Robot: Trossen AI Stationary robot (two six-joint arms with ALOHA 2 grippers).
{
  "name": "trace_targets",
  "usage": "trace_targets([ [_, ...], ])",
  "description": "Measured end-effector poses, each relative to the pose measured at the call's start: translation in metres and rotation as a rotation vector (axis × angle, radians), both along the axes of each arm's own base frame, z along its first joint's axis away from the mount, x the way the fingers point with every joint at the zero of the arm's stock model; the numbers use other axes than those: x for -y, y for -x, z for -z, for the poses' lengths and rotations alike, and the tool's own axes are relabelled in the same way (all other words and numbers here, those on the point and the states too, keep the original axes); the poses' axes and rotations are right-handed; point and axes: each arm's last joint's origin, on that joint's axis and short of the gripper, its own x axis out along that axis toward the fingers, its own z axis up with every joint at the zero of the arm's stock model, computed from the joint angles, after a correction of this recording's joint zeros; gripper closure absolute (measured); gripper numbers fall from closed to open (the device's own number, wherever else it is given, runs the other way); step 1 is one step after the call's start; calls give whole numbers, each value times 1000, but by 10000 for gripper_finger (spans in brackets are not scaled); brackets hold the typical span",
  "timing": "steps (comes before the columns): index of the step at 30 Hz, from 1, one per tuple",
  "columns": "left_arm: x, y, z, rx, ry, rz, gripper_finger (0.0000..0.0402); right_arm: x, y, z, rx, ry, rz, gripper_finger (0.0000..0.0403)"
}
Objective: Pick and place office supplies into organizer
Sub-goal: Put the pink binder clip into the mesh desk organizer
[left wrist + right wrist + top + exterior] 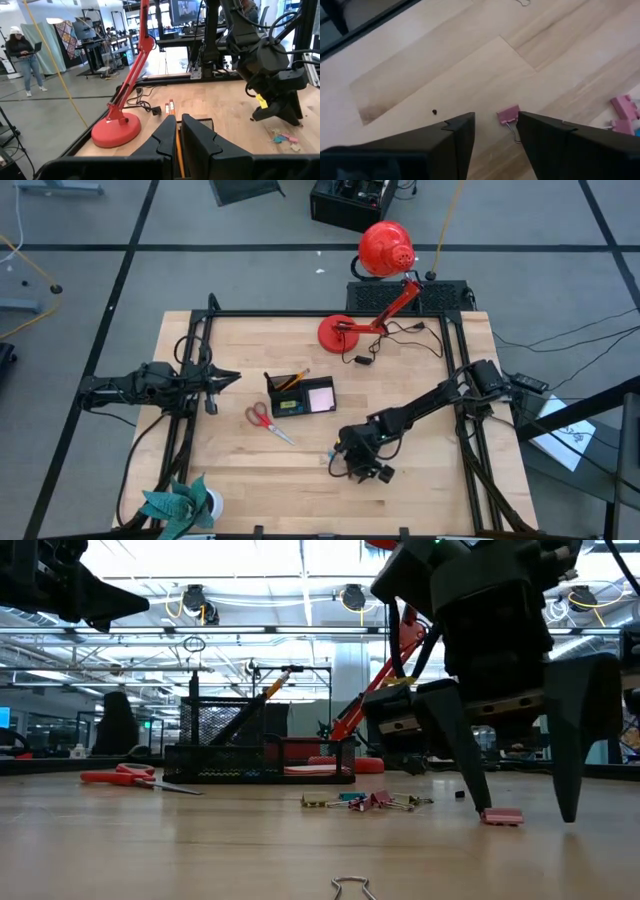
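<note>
Two arms share the wooden tabletop [420, 490], and only the right one is down at the work. The right gripper [495, 131] points down at the front of the tabletop, its jaws apart on either side of a small pink binder clip [508, 114] that lies flat on the wood; in the low view one fingertip stands just beside the clip [501, 816] and the other a little way off, and neither can be seen pressing it. Near that clip, toward the organizer, lies a loose heap of small clips [368, 801] in pink, blue and yellow, with one bare wire clip [352, 887] apart from them at the near edge. The organizer [300, 396], a black mesh tray, sits at the middle of the tabletop with an orange pencil [296, 379] and dark pens standing tilted in its back compartment and the pale pink notepad [321, 397] lying in the compartment on its right side. The red-handled scissors [264, 419] lie on the wood just beside the organizer's front left corner, outside it. The left gripper [222, 379] hangs above the left side of the tabletop, well apart from the organizer, jaws nearly together and holding nothing. A red desk lamp [372, 298] stands at the back edge, and a teal plant [178, 502] sits at the front left corner.
</note>
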Motion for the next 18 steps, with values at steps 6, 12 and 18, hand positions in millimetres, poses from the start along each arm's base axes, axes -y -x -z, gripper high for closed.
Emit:
trace_targets([
  [6,0,0,0,7,29,-1,366,-6,-1,-8,69,12,-12,255],
  [12,0,0,0,11,34,0,366,-22,5,-24,179,109,-56,228],
  [18,0,0,0,11,35,0,366,-26,5,-27,208,111,-45,210],
])
